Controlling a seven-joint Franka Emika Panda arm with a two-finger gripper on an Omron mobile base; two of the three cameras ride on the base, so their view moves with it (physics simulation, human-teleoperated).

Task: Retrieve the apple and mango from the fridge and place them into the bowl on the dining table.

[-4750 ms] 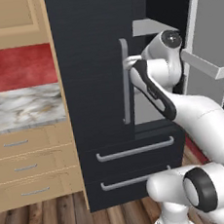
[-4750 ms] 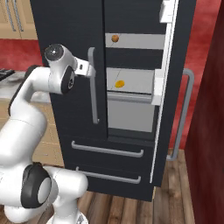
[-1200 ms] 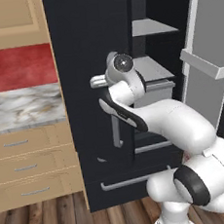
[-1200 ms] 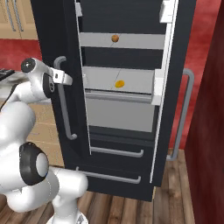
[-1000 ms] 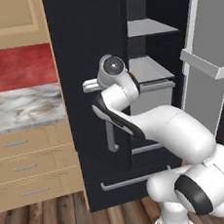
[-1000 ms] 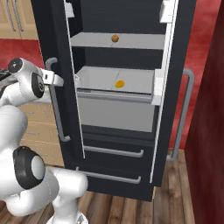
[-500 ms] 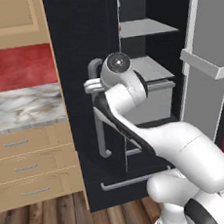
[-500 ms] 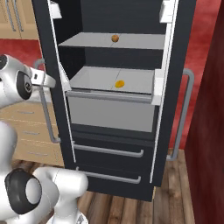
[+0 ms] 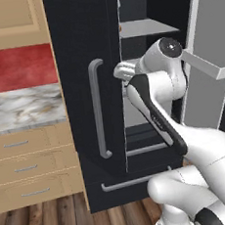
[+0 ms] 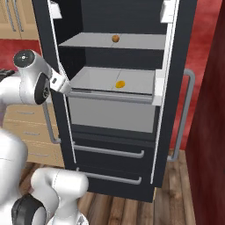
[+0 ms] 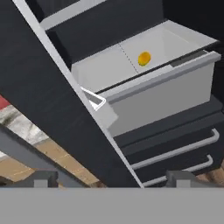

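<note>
You have the tall black double-door fridge [image 10: 118,101] standing wide open, both doors swung out, so its grey shelves are exposed to the arm. The small rounded yellow-orange mango [image 10: 120,84] lies loose on the middle grey shelf, toward its right half and well back from the front lip; from the hand camera it shows as a small orange spot [image 11: 144,58] sitting on that same shelf above the pale drawer front [image 10: 114,113]. A second small round brownish-orange fruit [image 10: 115,38] rests on the upper shelf, near its middle; that is most likely the apple, though it is too small to be sure. The two-finger gripper [image 11: 107,178] is at the inner edge of the left fridge door [image 9: 87,82], beside the long grey bar handle [image 9: 100,108], which is where you would expect it after using the door rather than reaching for fruit. Its two dark tips stand well apart at the bottom of the hand camera with nothing between them, so read it as parted and carrying nothing. In the left base camera the wrist [image 9: 130,73] sits just at the door's edge, and you cannot tell whether it touches the door. The door opening is the finished part; neither fruit has been picked yet. Your next reach has to clear the door edge and pass over the shelf lip, coming down on the mango from above, because a round fruit on a smooth shelf may roll if nudged sideways.
</note>
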